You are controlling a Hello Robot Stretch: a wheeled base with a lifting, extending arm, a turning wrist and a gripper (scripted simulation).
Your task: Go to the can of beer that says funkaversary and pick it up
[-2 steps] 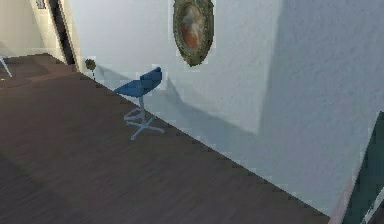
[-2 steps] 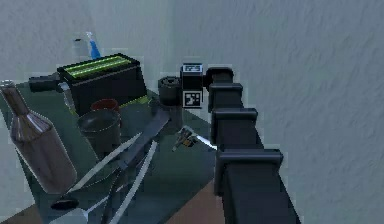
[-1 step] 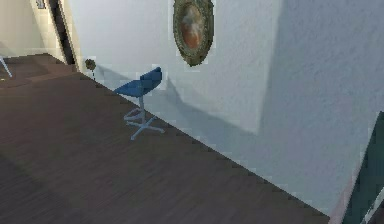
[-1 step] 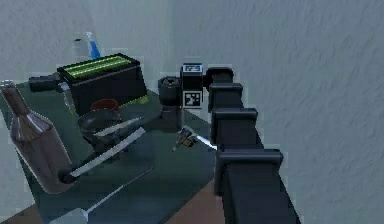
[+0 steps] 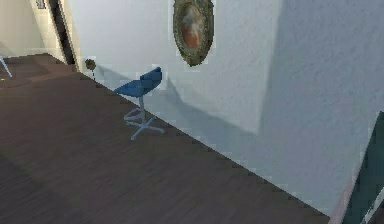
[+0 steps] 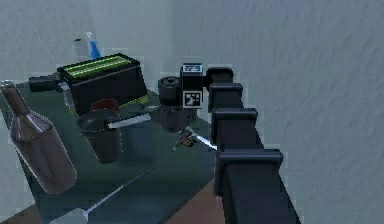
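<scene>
**Fwd view:** Dark wood floor (image 5: 80,150) runs up to a pale wall (image 5: 300,90). An oval framed pic (image 5: 193,30) hangs high on that wall. A blue chair (image 5: 140,88) on pale legs stands near the wall's base, below & left of the pic. There's a dark doorway (image 5: 62,30) at top left.

**Arm side view:** The arm (image 6: 240,150) comes up from the bottom edge, over the right part of a dark green table (image 6: 150,172). It has two white marker squares (image 6: 192,85) at its far end, w/ the gripper (image 6: 165,96) just left of them. Things stand on the tabletop at & behind the gripper, so I can't tell if it has hold of anything.

On the table:
- A tall dark bottle (image 6: 40,150) at the left.
- A dark cup (image 6: 100,138) just beside the bottle.
- A black box w/ green top (image 6: 100,75) farther back.
- A blue spray bottle (image 6: 90,45) behind the box.
- A short round thing w/ reddish top (image 6: 103,105) btwn box & cup.
- A small brownish thing (image 6: 185,140) just beside the arm.

Can of beer: can't tell which of these blobs, if any, is it.
</scene>
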